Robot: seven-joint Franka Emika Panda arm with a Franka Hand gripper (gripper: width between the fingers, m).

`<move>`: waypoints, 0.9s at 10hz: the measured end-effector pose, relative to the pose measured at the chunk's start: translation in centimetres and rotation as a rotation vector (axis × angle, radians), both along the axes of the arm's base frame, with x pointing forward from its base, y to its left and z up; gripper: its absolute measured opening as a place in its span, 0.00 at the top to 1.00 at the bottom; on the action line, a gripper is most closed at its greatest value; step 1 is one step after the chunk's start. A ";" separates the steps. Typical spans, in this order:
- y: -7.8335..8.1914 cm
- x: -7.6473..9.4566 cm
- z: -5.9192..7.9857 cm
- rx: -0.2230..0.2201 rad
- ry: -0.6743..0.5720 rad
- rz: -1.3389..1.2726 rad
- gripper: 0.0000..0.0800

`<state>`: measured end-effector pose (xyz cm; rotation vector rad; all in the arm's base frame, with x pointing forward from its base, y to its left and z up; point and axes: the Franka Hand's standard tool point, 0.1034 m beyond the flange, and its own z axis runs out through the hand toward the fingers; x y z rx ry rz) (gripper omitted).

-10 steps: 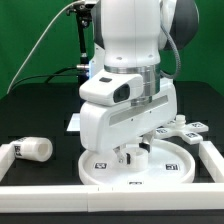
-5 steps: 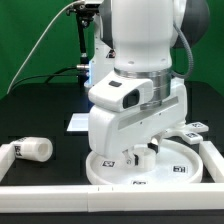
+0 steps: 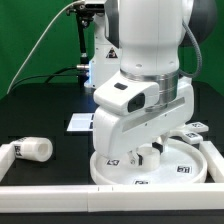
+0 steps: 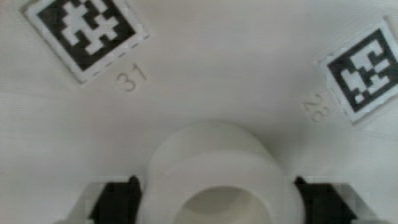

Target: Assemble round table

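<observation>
Round disc [image 3: 186, 172]: flat on the table [image 3: 40, 110], tags up, close to the near edge, toward the corner on the exterior view's right.
Leg [image 3: 32, 149]: lying on its side, all alone, by the near edge toward the corner on the exterior view's left, well apart from the disc.
Foot piece [image 3: 188, 131]: flat by the table edge on the exterior view's right, just behind the disc, not joined to anything.
Done so far: no parts put together yet, as far as can be seen.
Left to do: probably all of it: leg onto the disc's middle, then foot piece onto the leg.
Step now: looks like getting the disc snug near the corner, ready for the leg.
Gripper [image 3: 148, 156]: low down on the disc, pointing straight down.
Fingers [image 4: 121, 200]: one on each side of the middle bump [image 4: 217, 160], closed in and pressed against it, as far as the wrist view shows.
Held: only that bump of the disc, with the disc resting on the table.
</observation>
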<state>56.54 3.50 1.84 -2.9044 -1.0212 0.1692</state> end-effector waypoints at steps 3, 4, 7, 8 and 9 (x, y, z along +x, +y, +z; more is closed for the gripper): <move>0.0 0.0 0.0 0.000 0.000 0.001 0.49; 0.0 0.0 0.0 0.000 0.000 0.002 0.28; 0.0 -0.1 0.0 0.000 0.001 0.002 0.19; 0.0 -0.1 0.0 0.000 0.001 0.002 0.19; -0.1 -0.1 0.0 -0.001 0.001 0.008 0.19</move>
